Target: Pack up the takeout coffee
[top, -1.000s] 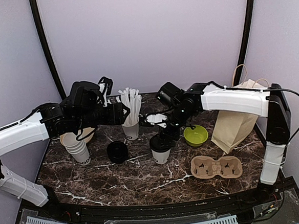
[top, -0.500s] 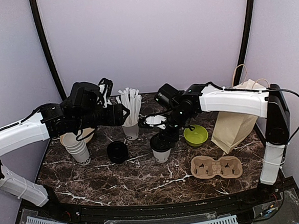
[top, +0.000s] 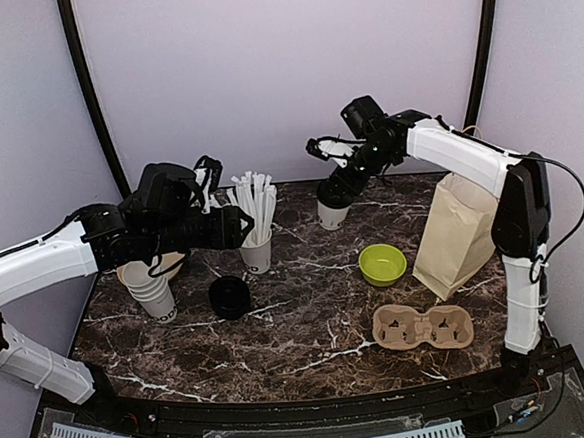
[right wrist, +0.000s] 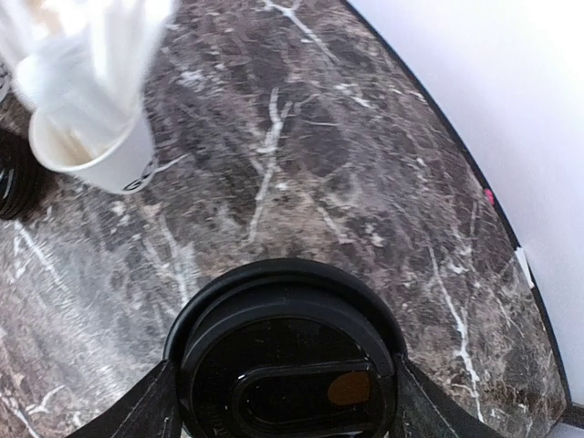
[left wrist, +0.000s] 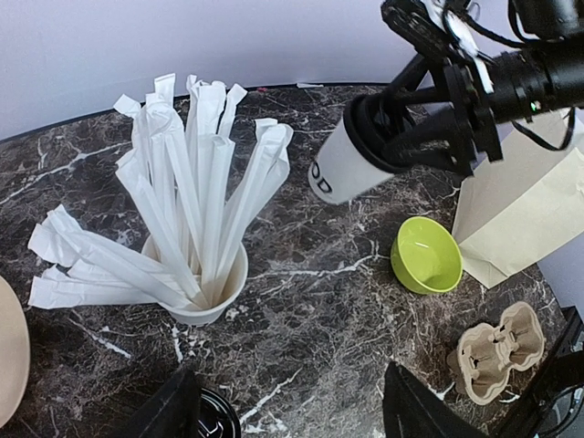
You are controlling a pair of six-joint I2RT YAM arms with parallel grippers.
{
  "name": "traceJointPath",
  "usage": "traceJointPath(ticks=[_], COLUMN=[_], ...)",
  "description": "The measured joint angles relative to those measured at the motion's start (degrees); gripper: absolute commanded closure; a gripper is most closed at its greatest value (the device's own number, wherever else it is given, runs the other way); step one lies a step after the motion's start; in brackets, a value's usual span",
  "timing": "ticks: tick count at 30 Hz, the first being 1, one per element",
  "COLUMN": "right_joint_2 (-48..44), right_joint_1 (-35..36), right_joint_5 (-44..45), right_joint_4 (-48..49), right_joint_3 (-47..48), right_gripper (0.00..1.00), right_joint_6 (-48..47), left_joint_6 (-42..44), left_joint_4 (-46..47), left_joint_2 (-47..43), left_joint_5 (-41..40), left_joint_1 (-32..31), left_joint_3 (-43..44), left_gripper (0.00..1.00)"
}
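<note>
The takeout coffee (top: 331,212), a white paper cup with black lettering and a black lid, hangs tilted in the air over the back of the table. My right gripper (top: 336,190) is shut on it at the lid. The right wrist view shows the lid (right wrist: 287,360) filling the gap between the fingers (right wrist: 139,412). It also shows in the left wrist view (left wrist: 345,164). My left gripper (top: 236,226) hovers by the straw cup (top: 257,252), open and empty, its fingers (left wrist: 171,412) wide apart above the table.
A brown paper bag (top: 459,229) stands at the right. A cardboard cup carrier (top: 421,326) lies front right. A green bowl (top: 382,264) sits mid-right. A black lid (top: 229,297) and a stack of lidless cups (top: 155,295) sit at the left.
My right gripper has lifted the coffee cup off the middle of the table and carried it up and toward the back. The left arm has not moved.
</note>
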Motion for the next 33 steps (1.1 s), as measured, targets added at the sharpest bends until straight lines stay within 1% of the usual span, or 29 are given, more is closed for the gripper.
traceJointPath(ticks=[2, 5, 8, 11, 18, 22, 25, 26, 28, 30, 33], right_joint_2=[3.6, 7.7, 10.2, 11.4, 11.5, 11.6, 11.4, 11.1, 9.6, 6.3, -3.7], right_joint_1=[-2.3, -3.8, -4.0, -3.8, -3.7, -3.7, -3.7, -3.7, -3.7, -3.7, -3.7], right_joint_5=[0.1, 0.3, 0.4, 0.4, 0.4, 0.3, 0.0, -0.1, -0.4, -0.9, -3.3], right_joint_4=[-0.3, -0.9, -2.3, -4.0, -6.0, -6.7, -7.5, -7.7, -7.9, -7.4, -5.7], right_joint_3=[4.7, 8.4, 9.3, 9.3, 10.0, 10.1, 10.7, 10.7, 10.2, 7.6, -1.0], right_gripper=[0.26, 0.25, 0.24, 0.21, 0.09, 0.08, 0.08, 0.08, 0.09, 0.09, 0.10], right_joint_6=[1.2, 2.7, 4.0, 4.9, 6.0, 6.3, 6.6, 6.7, 7.0, 7.2, 7.1], left_joint_6=[0.0, 0.0, 0.3, 1.2, 2.6, 2.6, 2.3, 2.0, 1.2, 0.1, -1.9], left_joint_4=[0.0, -0.1, -1.0, -3.2, -14.5, -20.5, -25.4, -27.1, -30.2, -33.4, -38.9], left_joint_2=[0.0, 0.0, -0.2, -0.2, 0.1, 0.3, 0.5, 0.5, 0.6, 1.0, 2.3], left_joint_5=[0.5, 0.7, 0.4, -0.5, -4.9, -6.4, -7.5, -7.7, -8.1, -8.3, -8.5], left_joint_1=[0.0, 0.0, 0.1, 0.2, 1.4, 2.8, 3.8, 4.2, 4.7, 5.4, 6.8], left_joint_3=[0.0, 0.0, 0.0, 0.1, 3.5, 6.0, 7.7, 8.3, 9.5, 10.7, 11.9], left_gripper=[0.30, 0.31, 0.32, 0.32, 0.32, 0.34, 0.39, 0.42, 0.43, 0.44, 0.43])
